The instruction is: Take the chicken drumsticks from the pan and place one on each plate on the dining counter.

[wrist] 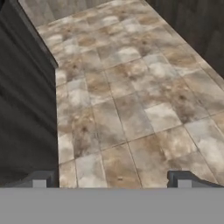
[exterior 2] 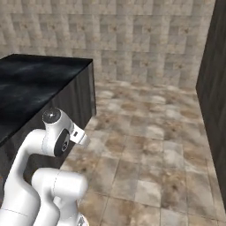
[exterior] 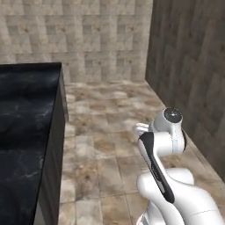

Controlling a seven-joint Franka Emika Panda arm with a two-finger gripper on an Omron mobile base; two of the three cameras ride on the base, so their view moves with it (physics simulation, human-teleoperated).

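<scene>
Fingertips (wrist: 39, 180) sit far apart at the bottom of the hand view, so the hand (wrist: 111, 181) is released, holding nothing, aimed down at the tiled floor (wrist: 131, 109). Just left of it runs the grey panel side (wrist: 24, 109) of the dining desk (exterior: 22, 114). Both base views add what the hand view can't: its glossy black marbled top (bare where visible) and the white arm (exterior: 165, 145) folded low beside it. No readable writing anywhere.

Brown tiled floor (exterior: 110, 132), beige tiled wall (exterior: 88, 30), dark wall (exterior: 193, 66).
</scene>
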